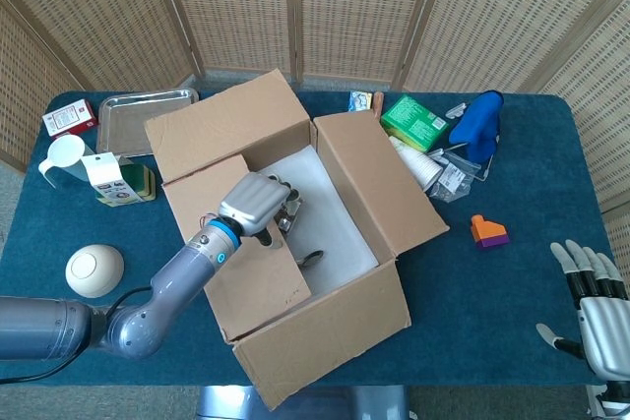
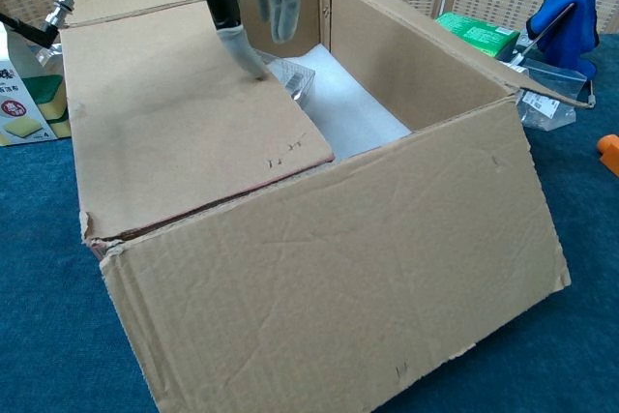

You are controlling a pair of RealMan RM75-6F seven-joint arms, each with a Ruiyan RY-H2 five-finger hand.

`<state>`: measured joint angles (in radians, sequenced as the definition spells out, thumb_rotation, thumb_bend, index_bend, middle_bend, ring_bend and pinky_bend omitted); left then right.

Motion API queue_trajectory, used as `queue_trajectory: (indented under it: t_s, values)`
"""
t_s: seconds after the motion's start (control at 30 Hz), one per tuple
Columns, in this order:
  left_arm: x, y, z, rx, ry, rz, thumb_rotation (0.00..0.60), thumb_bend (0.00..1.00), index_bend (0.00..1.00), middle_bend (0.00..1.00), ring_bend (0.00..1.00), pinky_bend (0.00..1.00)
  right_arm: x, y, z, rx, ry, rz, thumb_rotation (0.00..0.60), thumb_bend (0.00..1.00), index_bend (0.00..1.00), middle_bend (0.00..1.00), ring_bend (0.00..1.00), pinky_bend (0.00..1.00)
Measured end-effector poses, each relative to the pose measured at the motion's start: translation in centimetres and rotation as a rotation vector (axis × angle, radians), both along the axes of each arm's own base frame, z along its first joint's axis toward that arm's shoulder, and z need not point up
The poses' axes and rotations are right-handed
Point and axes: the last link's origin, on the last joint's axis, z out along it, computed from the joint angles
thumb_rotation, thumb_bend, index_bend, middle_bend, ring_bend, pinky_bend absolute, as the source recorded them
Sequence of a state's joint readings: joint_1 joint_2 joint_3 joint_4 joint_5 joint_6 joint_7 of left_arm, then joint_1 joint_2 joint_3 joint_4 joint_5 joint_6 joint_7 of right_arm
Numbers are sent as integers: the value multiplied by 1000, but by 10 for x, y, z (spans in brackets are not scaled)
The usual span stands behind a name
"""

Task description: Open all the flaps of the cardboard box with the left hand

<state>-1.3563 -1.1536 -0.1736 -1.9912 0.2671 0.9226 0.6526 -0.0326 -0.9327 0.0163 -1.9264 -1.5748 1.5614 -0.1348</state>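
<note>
Head view: cardboard box (image 1: 295,243) in the middle of the blue table (image 1: 492,312), with three flaps already standing up or leaning out. One flap (image 1: 241,243) not yet opened, lying flat over the left part of the box, long side running from the near wall toward the far wall. Left hand (image 1: 258,202) right over that flap's inner edge, fingers curled down past the edge toward the white lining, holding nothing clearly; cannot tell if the tips are hooked under the cardboard. Right hand (image 1: 591,292) far off to the right of the box, fingers spread, empty, so the left hand by far the nearer one. Chest view: same box up close, closed flap (image 2: 184,123) flat on the left side. Thumb tip touching down at about the middle of the flap's inner edge, other fingers hanging over the opening beside it. Flap lying just under and to the left of the hand, so probably a lift up and a push out to the left next.
</note>
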Motion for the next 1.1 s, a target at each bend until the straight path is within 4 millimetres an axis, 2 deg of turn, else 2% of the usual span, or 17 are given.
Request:
queue_trajectory:
  t_s: [0.07, 0.13, 0.2, 0.33, 0.53, 0.67, 1.1]
  values:
    - [1, 0, 0, 6, -11, 18, 600, 0, 522, 411, 276, 274, 0, 0, 0, 1, 1, 1, 600, 0, 0, 0, 0, 0]
    - [2, -1, -1, 4, -33, 37, 600, 0, 515, 398, 247, 298, 0, 0, -1, 2, 1, 1, 600, 0, 0, 0, 0, 0]
    - [5, -1, -1, 4, -65, 48, 594, 0, 503, 388, 226, 280, 0, 0, -1, 2, 1, 2, 600, 0, 0, 0, 0, 0]
    - [10, -1, 0, 20, -137, 58, 508, 0, 500, 375, 205, 237, 0, 0, -1, 2, 1, 2, 600, 0, 0, 0, 0, 0]
    - [12, -1, -1, 38, -165, 62, 418, 0, 509, 352, 163, 166, 0, 0, -1, 5, 1, 2, 600, 0, 0, 0, 0, 0]
    - [12, -1, -4, 34, -157, 77, 411, 0, 521, 345, 148, 145, 1, 0, -1, 2, 0, 3, 600, 0, 0, 0, 0, 0]
    - [4, -3, -19, 14, -54, 62, 408, 0, 551, 356, 156, 183, 1, 0, -1, 1, 0, 5, 600, 0, 0, 0, 0, 0]
